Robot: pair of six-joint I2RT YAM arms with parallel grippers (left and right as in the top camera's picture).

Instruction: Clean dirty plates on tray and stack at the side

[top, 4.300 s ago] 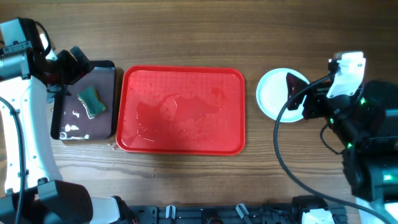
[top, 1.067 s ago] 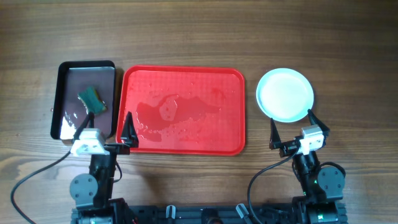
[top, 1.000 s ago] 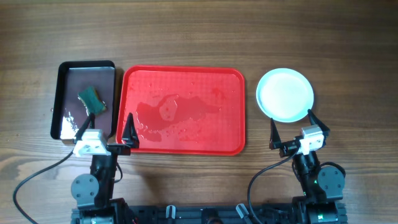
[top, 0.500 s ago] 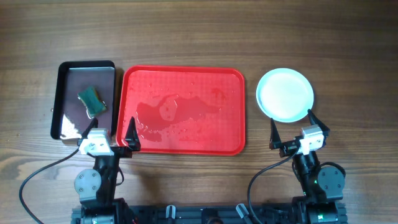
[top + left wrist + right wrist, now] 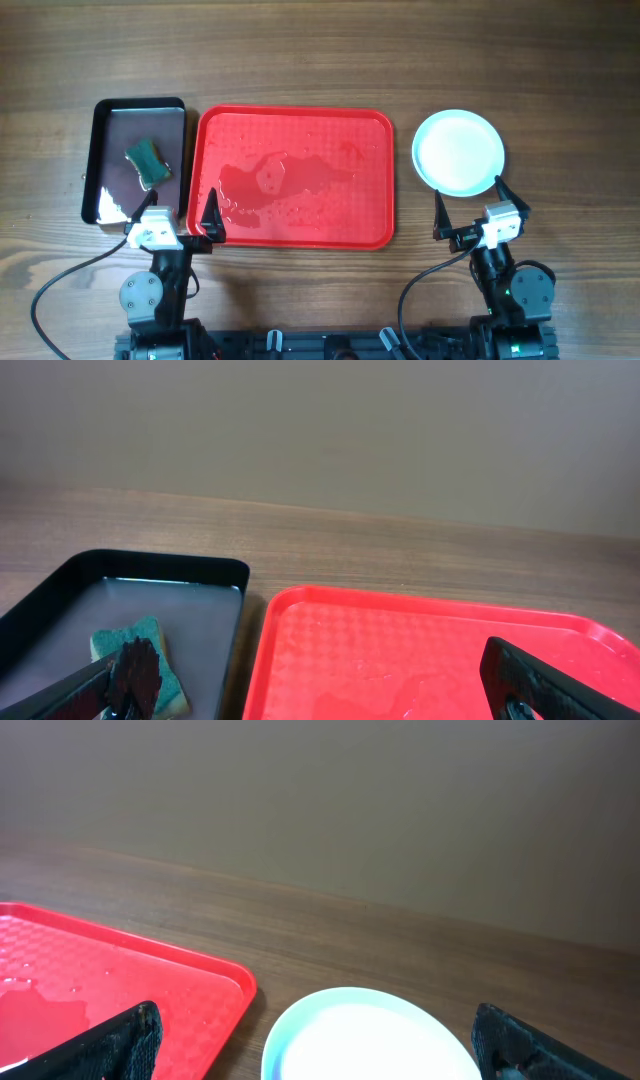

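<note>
- The large red rectangular plastic tray (image 5: 350, 215) lies at the centre of the brown wooden table (image 5: 300, 50), its pebbled floor glistening with a film of water.
- The round pale mint-white plates (image 5: 459, 151) sit on the wood just right of the red tray, apart from its rim. From above they read as a single disc with a plain pale top face, and how many are stacked cannot be told.
- A smaller narrow black tray (image 5: 110, 130) lies just left of the red one, wet inside, with a green sponge (image 5: 148, 163) resting near its middle.
- The left gripper (image 5: 172, 215) hangs at the near edge of the two trays with its fingers spread wide, one over the black tray and one over the red tray's near left corner, gripping nothing.
- The right gripper (image 5: 470, 210) hangs at the near edge of the plates, its jaws also wide apart and empty.
</note>
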